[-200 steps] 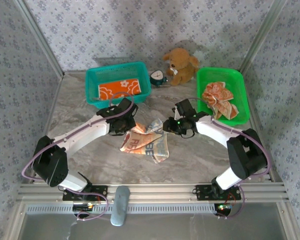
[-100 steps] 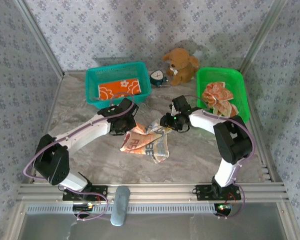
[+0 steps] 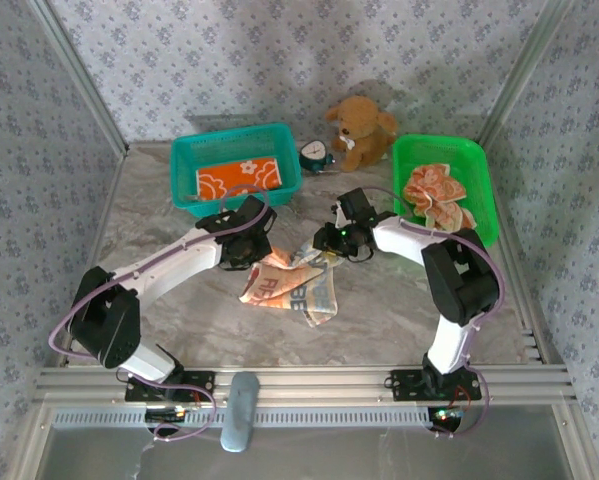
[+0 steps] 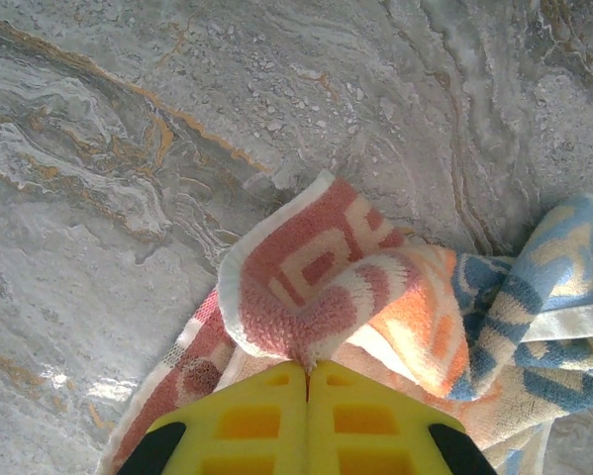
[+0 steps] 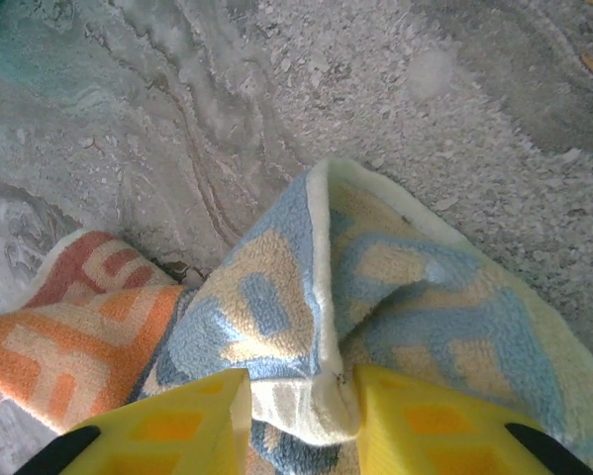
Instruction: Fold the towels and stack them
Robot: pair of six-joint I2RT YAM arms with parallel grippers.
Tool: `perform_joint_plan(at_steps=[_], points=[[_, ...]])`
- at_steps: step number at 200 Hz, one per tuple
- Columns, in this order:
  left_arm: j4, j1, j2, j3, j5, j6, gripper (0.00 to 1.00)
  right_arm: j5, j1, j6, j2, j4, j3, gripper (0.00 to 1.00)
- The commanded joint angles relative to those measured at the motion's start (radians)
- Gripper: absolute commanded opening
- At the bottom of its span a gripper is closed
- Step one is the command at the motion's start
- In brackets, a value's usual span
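Towel [image 3: 289, 285] crumpled on table [image 3: 379, 310], likely light, limp, unslippery, best held by hemmed corners; left gripper [image 4: 307, 368] clamped shut on red corner, right gripper [image 5: 296, 381] open around blue hem.

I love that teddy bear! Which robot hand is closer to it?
Right. The right gripper is open around the towel's edge in front of the teddy bear, slightly to its left; the left gripper pinches the same towel farther left.
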Motion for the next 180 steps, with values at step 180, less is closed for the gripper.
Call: perform_joint_plan(at_steps=[180], points=[[-0.233, 0.007, -0.156, 0.634, -0.262, 0.304, 0.00, 0.120, -0.072, -0.114, -0.474, -0.182, 0.336, 0.00]])
